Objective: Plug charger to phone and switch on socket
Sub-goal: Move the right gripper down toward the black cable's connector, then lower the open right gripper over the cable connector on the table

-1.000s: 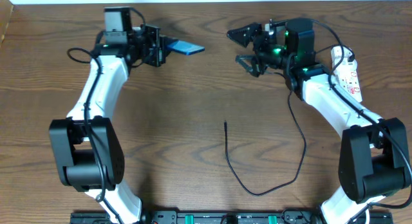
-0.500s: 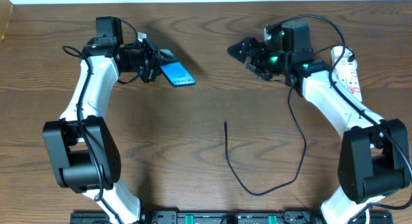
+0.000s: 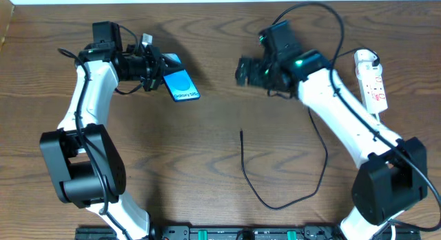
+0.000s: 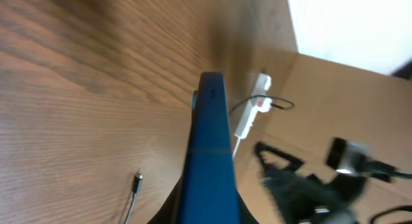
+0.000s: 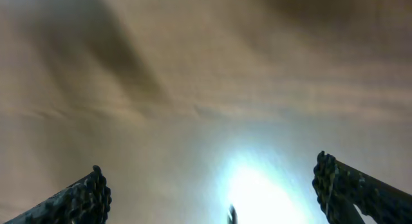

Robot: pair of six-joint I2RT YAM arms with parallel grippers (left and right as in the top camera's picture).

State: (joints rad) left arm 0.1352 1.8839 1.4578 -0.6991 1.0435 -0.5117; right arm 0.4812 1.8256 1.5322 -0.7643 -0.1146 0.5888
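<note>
Since half a second ago the left claw (image 3: 157, 66) has turned the phone (image 3: 182, 84) so that its blue screen faces up, the pale circle and a line of text showing, and the phone hangs a little lower and nearer the left arm's elbow than before. The left claw stays clamped on the phone's far end; in the left wrist view the phone runs edge-on from between its fingers. The right claw (image 3: 244, 71) has swung leftward, away from the socket (image 3: 370, 78), and is blurred in the overhead view; in the right wrist view its fingers (image 5: 84, 199) stand wide apart with nothing between them, over bare table (image 3: 172, 157). The charger (image 3: 275, 204) lies where it was, its tip (image 3: 241, 133) flat on the wood on the near side of the right claw and clear of it, its cable looping back toward the right arm. The phone is held off to the left of that tip, apart from it. The socket rests at the table's far right, unmoved.
</note>
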